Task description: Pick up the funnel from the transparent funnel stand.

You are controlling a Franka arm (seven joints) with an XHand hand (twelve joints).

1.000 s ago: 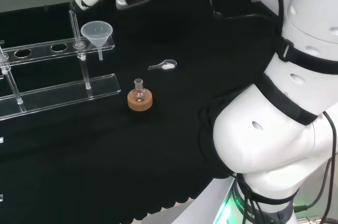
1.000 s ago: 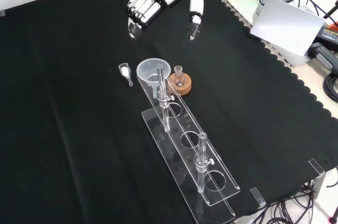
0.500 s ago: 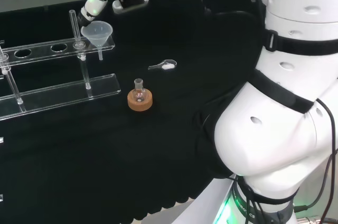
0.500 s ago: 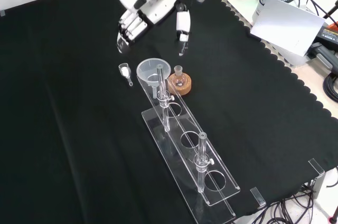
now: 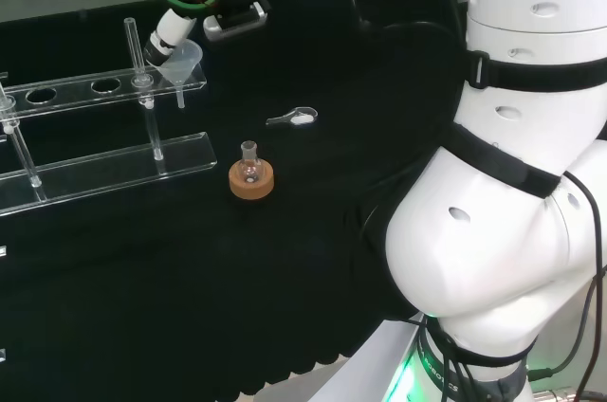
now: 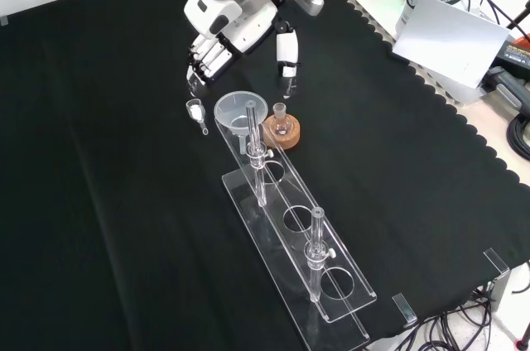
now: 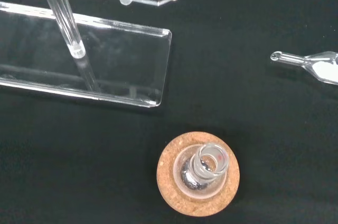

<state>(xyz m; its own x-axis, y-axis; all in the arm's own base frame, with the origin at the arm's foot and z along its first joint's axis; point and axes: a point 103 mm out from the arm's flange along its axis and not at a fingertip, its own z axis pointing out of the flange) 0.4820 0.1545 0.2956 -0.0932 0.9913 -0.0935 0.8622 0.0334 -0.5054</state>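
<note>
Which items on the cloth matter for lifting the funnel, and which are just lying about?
Belongs to the job:
- funnel, seated in the end hole of the stand
- transparent funnel stand
- hand, fingers open above the funnel

Just lying about:
- small flask on a cork ring
- clear scoop holding white powder

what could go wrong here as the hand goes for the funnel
1. The funnel sits at the end of the clear stand; fingers spread either side might knock the stand's upright rod.
2. The thumb hangs near the small flask on its cork ring and might tip it.
3. The spoon lies beside the funnel and may get swept.
</note>
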